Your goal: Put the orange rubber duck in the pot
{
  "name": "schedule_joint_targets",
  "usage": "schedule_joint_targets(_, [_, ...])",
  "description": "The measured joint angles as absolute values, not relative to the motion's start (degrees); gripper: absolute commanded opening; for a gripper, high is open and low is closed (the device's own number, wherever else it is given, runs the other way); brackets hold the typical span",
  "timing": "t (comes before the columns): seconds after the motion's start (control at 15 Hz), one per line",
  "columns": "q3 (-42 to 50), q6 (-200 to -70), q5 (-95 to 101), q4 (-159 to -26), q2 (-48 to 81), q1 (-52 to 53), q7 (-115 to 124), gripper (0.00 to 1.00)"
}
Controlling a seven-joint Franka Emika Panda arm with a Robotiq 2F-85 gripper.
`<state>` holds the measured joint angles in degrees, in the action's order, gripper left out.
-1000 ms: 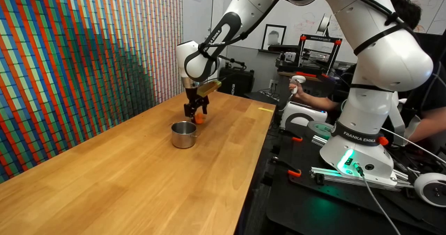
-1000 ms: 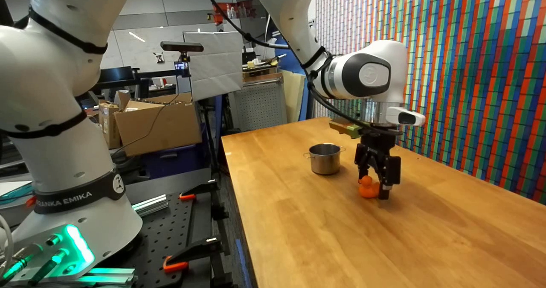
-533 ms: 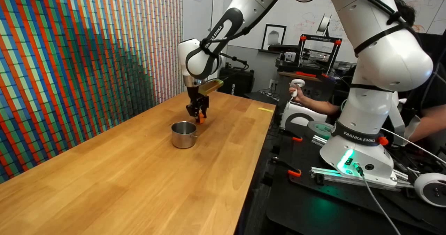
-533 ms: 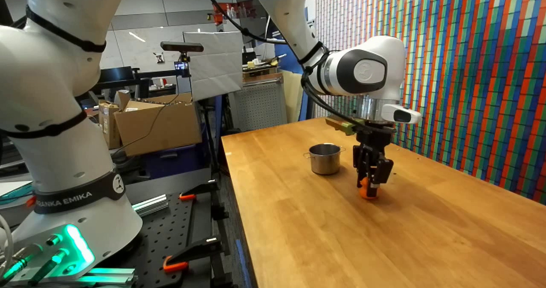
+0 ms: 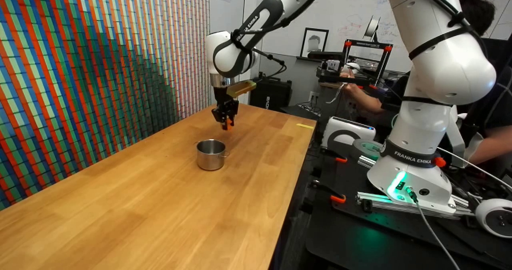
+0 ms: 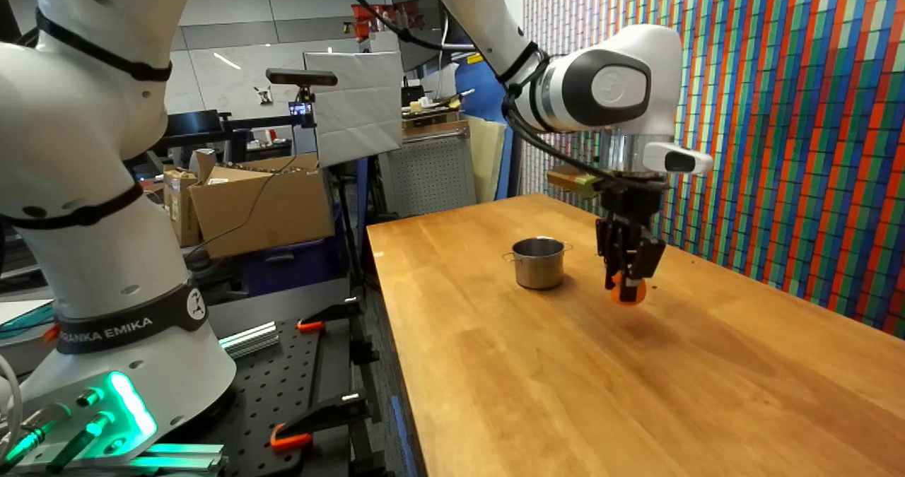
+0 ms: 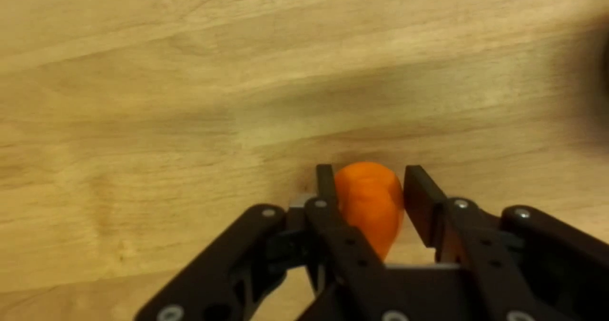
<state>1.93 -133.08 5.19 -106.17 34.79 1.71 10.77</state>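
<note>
hanging in the pincer (image 7: 371, 190), orange duck (image 7: 368, 204) above table (image 6: 466, 371), near pot (image 6: 539, 271)

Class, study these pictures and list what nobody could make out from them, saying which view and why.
Duck: full shape, partly covered by the fingers in both exterior views.
Pot: inside bottom, hidden by its own near side in both exterior views.
Dark shape: cut off by the wrist view's right edge and blurred; possibly the pot, but I cannot tell.
Person: face and much of the body behind the arm in an exterior view.
</note>
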Motion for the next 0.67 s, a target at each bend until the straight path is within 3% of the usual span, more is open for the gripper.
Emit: schedule_joint_targets(0.67, [-4.4, -119.4, -3.8, -107.6, 23.4, 2.1, 4.9, 0.18])
